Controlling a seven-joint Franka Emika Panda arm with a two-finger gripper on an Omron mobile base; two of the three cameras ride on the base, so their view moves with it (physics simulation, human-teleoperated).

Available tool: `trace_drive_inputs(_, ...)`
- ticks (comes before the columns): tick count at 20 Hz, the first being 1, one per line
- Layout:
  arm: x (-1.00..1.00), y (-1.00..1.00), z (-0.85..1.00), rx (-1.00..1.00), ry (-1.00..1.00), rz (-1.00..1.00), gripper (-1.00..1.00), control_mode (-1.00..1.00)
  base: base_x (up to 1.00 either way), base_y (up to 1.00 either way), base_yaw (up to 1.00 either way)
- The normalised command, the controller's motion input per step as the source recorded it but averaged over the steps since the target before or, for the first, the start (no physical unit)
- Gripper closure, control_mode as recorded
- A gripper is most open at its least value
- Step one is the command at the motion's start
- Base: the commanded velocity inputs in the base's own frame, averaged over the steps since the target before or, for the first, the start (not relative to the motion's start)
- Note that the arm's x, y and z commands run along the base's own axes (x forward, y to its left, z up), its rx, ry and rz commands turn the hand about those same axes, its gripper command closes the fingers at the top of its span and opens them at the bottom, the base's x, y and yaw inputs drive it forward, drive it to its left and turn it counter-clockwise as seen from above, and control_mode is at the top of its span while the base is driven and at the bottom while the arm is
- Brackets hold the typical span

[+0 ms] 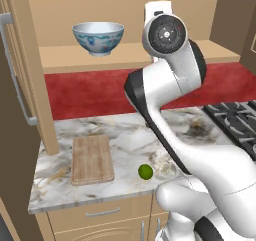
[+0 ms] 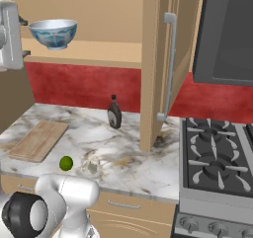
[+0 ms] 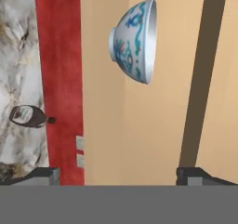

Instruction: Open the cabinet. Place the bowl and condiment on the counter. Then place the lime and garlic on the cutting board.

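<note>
Bowl (image 3: 135, 39), upper centre: rigid, glazed, breakable; you should pinch its rim. End effector (image 3: 118, 174) released, empty.

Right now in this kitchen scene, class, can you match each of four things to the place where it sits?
Things:
1. white bowl with blue-teal pattern
2. dark brown syrup bottle
3. bright green lime
4. light brown wooden cutting board

Places:
A. on the marble, right of the board
B. flat at the counter's left end
C. on the open cabinet's shelf
D. on the counter by the red wall

Pairs: 1-C, 2-D, 3-A, 4-B
</note>
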Motion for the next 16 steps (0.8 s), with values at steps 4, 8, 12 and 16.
trace_drive_inputs(4,0.45,0.22,0.21,-0.01,0.28,0.00,-1.00,-1.00,0.00,0.00,0.00)
trace_drive_inputs(8,0.51,0.50,-0.09,-0.01,0.24,0.00,-1.00,-1.00,0.00,0.00,0.00)
trace_drive_inputs(12,0.47,0.42,-0.19,0.00,0.09,0.00,-1.00,-1.00,0.00,0.00,0.00)
trace_drive_inputs(16,0.49,0.24,-0.09,0.00,0.03,0.00,-1.00,-1.00,0.00,0.00,0.00)
